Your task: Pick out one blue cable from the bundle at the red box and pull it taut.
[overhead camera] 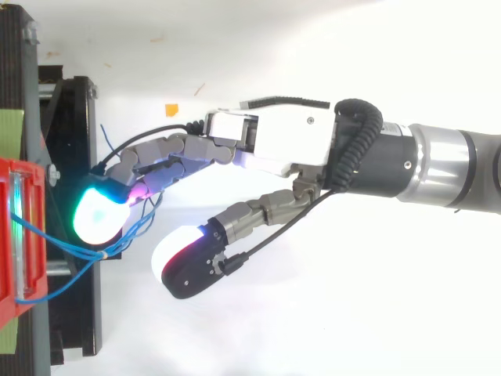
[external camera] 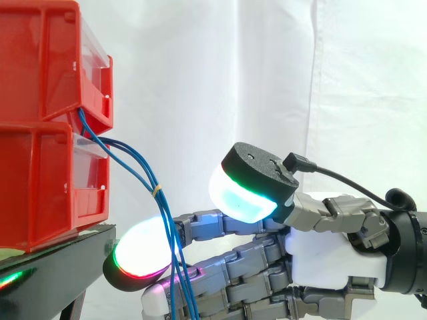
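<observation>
**Cables.** The blue cables (external camera: 137, 177) leave the gap between the two stacked red bins (external camera: 40, 73). They sag toward 4 o'clock to a small pale tie (external camera: 155, 191), then hang straight down toward 6 o'clock across the front of the fingers. From above, loose loops run from the bin front to the fingertips.

**Handling (estimate).**
- Thin, round, smooth-jacketed and very light.
- Limp: they drape under their own weight and will bend round anything that touches them.
- The glossy jacket is likely to slide between soft pads, so a firm pinch is needed, not a hook.
- The strands lie close together and the tie binds them, so separating one is the hard part.

**Where to take hold (estimate).** Grasp below the tie, where the strands fan slightly apart as they hang. Draw toward 3 o'clock, away from the bins. A grip above the tie would probably drag the whole bundle.

**Hand.** The hand (external camera: 333, 257) reaches in from 3 o'clock and lies spread. Its fingers are nearly straight and point at the bins. Its thumb is held well apart at 12 o'clock, and nothing is pinched. The cables cross the fingers near one glowing fingertip (external camera: 141, 255). I cannot tell whether they touch. The pads are thick, rounded and translucent. The links behind them are grey metal on a white palm block.

**Surroundings.** The bins are rigid moulded plastic with clear front lips. They rest on a glossy black stand (external camera: 60, 257), with a white curtain (external camera: 200, 80) behind.
</observation>
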